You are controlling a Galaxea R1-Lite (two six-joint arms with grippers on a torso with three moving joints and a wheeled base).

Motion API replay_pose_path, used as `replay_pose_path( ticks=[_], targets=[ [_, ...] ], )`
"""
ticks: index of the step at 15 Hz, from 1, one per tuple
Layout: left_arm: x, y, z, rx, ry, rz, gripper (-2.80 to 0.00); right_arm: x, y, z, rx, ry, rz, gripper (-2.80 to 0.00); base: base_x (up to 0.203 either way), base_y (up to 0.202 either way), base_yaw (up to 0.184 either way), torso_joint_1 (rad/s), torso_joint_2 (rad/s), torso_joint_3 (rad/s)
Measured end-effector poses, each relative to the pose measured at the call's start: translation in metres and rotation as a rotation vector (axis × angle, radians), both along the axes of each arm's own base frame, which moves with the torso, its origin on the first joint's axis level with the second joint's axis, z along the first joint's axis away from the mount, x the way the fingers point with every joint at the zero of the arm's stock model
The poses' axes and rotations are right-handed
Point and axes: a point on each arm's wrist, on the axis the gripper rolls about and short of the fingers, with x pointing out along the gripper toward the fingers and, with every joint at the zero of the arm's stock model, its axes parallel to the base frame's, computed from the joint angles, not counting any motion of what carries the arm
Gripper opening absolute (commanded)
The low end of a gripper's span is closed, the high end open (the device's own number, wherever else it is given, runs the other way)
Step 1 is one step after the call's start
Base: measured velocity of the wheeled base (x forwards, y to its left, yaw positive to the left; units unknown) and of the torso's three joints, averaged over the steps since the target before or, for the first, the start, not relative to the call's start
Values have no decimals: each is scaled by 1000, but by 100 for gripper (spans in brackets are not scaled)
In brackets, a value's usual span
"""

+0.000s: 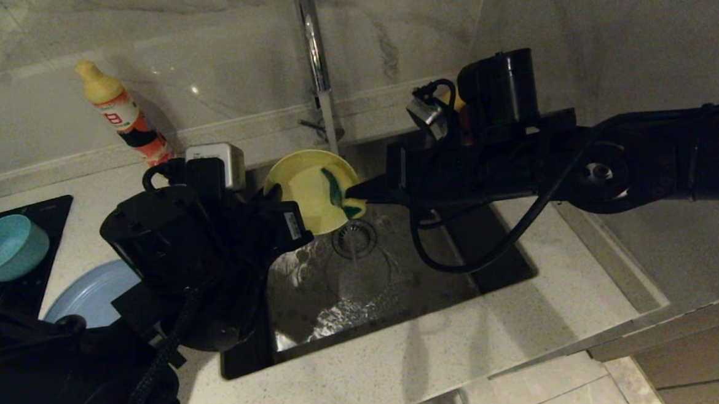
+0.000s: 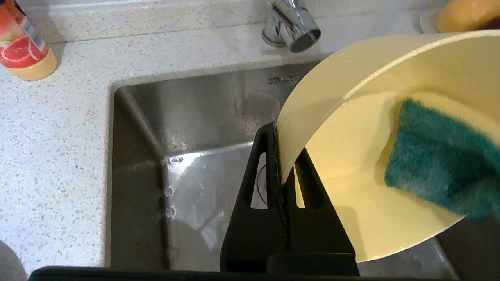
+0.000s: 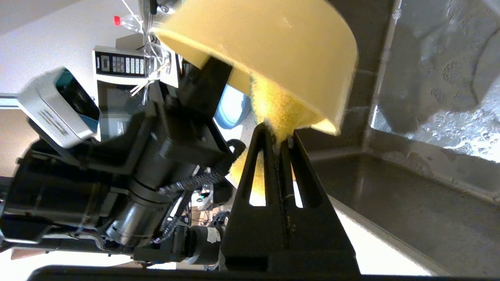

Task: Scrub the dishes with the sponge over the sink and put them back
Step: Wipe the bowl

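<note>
A yellow bowl (image 1: 303, 186) (image 2: 351, 187) (image 3: 281, 43) hangs tilted over the sink (image 1: 339, 289), its opening turned toward the head camera. My left gripper (image 1: 272, 197) (image 2: 282, 148) is shut on the bowl's rim, one finger inside and one outside. My right gripper (image 1: 359, 193) (image 3: 278, 132) is shut on the sponge (image 1: 336, 194) (image 2: 437, 164) (image 3: 273, 109), which presses against the bowl's inner face with its green side toward the left wrist camera. A teal bowl (image 1: 2, 245) and a periwinkle plate (image 1: 93, 293) sit on the left; my left arm hides part of the plate.
The chrome faucet (image 1: 315, 56) (image 2: 293, 27) stands behind the bowl, above the drain strainer (image 1: 354, 238). A dish-soap bottle (image 1: 124, 116) (image 2: 23, 47) is at the back left of the counter. The teal bowl rests on a black cooktop (image 1: 52, 212).
</note>
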Motion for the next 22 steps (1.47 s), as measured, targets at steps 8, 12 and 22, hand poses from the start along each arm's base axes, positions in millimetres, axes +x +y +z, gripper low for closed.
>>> replay_pose_path(
  ticks=[8,12,22],
  targets=[
    [-9,-5,-6,47,14,-1,-280,-9,-3,13,17,-36,9,-280,0,0,0,0,0,0],
    [-10,-5,-1,5,-37,-7,-280,-7,-1,0,-10,-9,13,-280,0,0,0,0,0,0],
    [-10,-6,-1,-4,-40,-15,-280,-24,24,-9,-27,9,89,-280,0,0,0,0,0,0]
  ],
)
